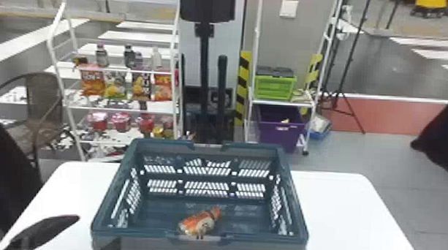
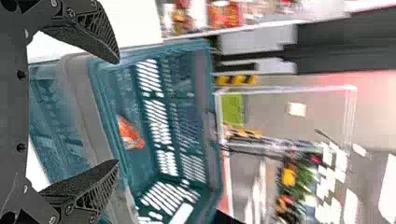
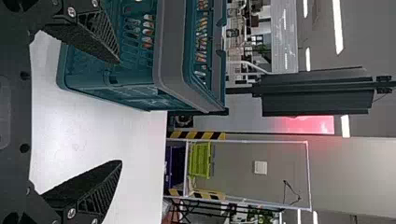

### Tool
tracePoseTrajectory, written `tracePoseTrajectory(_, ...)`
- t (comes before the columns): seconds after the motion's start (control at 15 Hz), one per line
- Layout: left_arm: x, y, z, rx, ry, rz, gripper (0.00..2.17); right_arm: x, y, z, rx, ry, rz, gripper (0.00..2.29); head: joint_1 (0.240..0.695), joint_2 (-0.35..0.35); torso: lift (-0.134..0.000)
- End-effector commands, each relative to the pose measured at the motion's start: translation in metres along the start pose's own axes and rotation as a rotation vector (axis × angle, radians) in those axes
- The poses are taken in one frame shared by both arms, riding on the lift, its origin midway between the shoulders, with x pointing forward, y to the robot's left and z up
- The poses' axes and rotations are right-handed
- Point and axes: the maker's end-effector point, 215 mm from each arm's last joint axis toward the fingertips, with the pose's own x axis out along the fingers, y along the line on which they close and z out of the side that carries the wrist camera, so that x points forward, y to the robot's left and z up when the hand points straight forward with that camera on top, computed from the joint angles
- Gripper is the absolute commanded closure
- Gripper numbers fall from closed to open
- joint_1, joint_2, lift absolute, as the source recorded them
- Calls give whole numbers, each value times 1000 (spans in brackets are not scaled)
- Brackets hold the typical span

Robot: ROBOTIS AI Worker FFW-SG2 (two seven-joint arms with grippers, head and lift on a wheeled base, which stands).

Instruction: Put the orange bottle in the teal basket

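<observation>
The orange bottle [image 1: 200, 222] lies on its side inside the teal basket [image 1: 292, 196], close to the near wall. At the lower left of the head view is my left gripper [image 1: 73, 234], outside the basket's near left corner. The left wrist view has the left gripper [image 2: 116, 112] open and holding nothing, with the basket [image 2: 205, 116] and the orange bottle [image 2: 130, 134] beyond it. In the right wrist view my right gripper [image 3: 119, 112] stands open and free of any object, beside the basket [image 3: 175, 56].
The basket stands on a white table [image 1: 343, 213]. Behind it are a snack rack [image 1: 119, 110] on the left and a white shelf holding a green crate [image 1: 274, 87] and a purple bin [image 1: 280, 131].
</observation>
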Motion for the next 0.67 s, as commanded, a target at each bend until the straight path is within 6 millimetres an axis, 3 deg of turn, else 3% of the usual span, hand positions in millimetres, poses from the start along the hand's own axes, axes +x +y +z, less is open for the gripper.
tracePoseTrajectory(0.0, -32, -25, 35, 144, -237, -21, 161, 1, 6, 4, 4, -13, 12, 130, 499, 0, 0)
tracePoseTrajectory(0.07, -42, -30, 31, 140, -291, -13, 157, 1, 8, 6, 3, -17, 15, 130, 499, 0, 0)
tracePoseTrajectory(0.4, -57, -24, -29, 70, -348, 117, 157, 1, 15, 16, 8, -33, 28, 130, 499, 0, 0)
tracePoseTrajectory(0.6, -65, -26, -44, 45, -407, 224, 157, 0, 22, 21, 14, -41, 42, 130, 499, 0, 0)
